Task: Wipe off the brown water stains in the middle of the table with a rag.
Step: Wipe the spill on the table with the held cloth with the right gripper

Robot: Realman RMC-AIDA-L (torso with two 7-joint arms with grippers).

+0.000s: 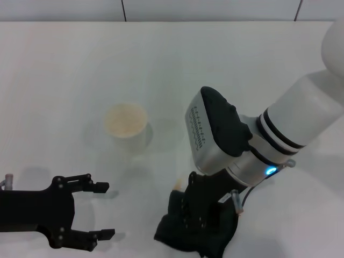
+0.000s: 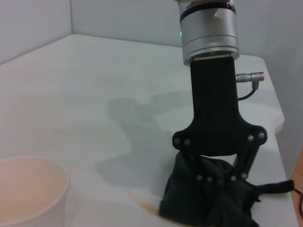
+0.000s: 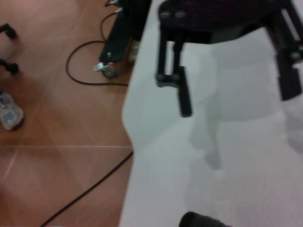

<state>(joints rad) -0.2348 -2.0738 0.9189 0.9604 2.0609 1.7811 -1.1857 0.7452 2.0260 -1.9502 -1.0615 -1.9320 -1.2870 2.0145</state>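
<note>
The dark rag (image 1: 196,223) lies bunched on the white table (image 1: 64,70) at the front middle. My right gripper (image 1: 201,215) points down and is shut on the rag, pressing it onto the table. A small piece of the brown water stain (image 1: 177,186) shows at the rag's far left edge. In the left wrist view the stain (image 2: 144,204) sits right beside the rag (image 2: 208,201) under the right gripper (image 2: 215,182). My left gripper (image 1: 105,210) is open and empty, low at the front left, apart from the rag.
A white paper cup (image 1: 125,121) stands upright left of the middle, behind the left gripper; it also shows in the left wrist view (image 2: 28,194). The right wrist view shows the table's edge (image 3: 130,137), with brown floor and cables (image 3: 85,82) beyond it.
</note>
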